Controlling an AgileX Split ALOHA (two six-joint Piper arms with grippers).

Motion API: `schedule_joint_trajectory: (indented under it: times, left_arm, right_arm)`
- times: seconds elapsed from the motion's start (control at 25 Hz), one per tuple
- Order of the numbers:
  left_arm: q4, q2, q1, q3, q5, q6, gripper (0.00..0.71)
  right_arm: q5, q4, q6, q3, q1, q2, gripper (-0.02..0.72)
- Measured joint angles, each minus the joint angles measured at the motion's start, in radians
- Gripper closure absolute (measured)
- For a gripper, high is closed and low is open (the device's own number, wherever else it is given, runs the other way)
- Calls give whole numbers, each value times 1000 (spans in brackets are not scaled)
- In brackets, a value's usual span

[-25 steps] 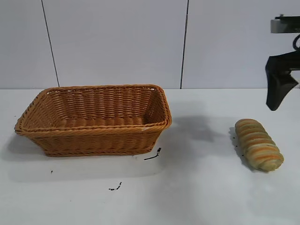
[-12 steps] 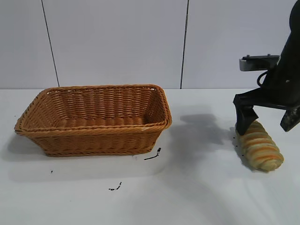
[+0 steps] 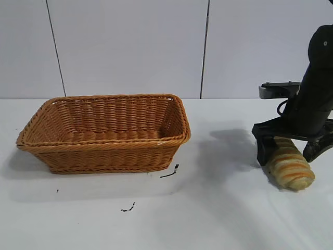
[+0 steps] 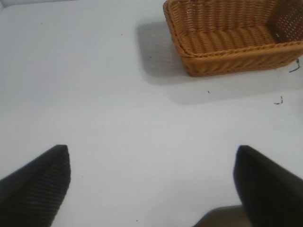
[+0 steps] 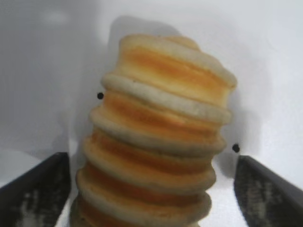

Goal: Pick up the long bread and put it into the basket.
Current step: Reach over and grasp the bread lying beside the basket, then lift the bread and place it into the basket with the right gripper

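Observation:
The long bread (image 3: 289, 165), tan with orange-brown ridged stripes, lies on the white table at the right. It fills the right wrist view (image 5: 156, 137). My right gripper (image 3: 291, 151) is open and lowered over the bread's far end, one finger on each side, with small gaps to the loaf. The orange-brown wicker basket (image 3: 104, 133) stands at the left of the table and holds nothing. It also shows in the left wrist view (image 4: 232, 38). My left gripper (image 4: 151, 175) is open and empty above bare table, out of the exterior view.
The white table (image 3: 208, 208) carries small black marks (image 3: 169, 173) near the basket's front right corner. A grey panelled wall stands behind.
My right gripper has come down from the upper right and now straddles the bread's far end. The bread and the basket have not moved.

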Motion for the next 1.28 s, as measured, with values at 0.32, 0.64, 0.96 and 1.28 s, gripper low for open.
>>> schedule_joint_trajectory:
  times: [0.32, 0.64, 0.96, 1.28]
  left_arm:
    - [0, 0, 0, 0, 0, 0, 14]
    - [0, 0, 0, 0, 0, 0, 14]
    - [0, 0, 0, 0, 0, 0, 14]
    - [0, 0, 0, 0, 0, 0, 14]
  right_arm:
    - [99, -3, -24, -22, 0, -117, 552]
    - [423, -5, -25, -308, 33, -214, 560]
    - [476, -33, -33, -507, 146, -192, 563]
    - [477, -40, -304, -749, 409, -21, 567]
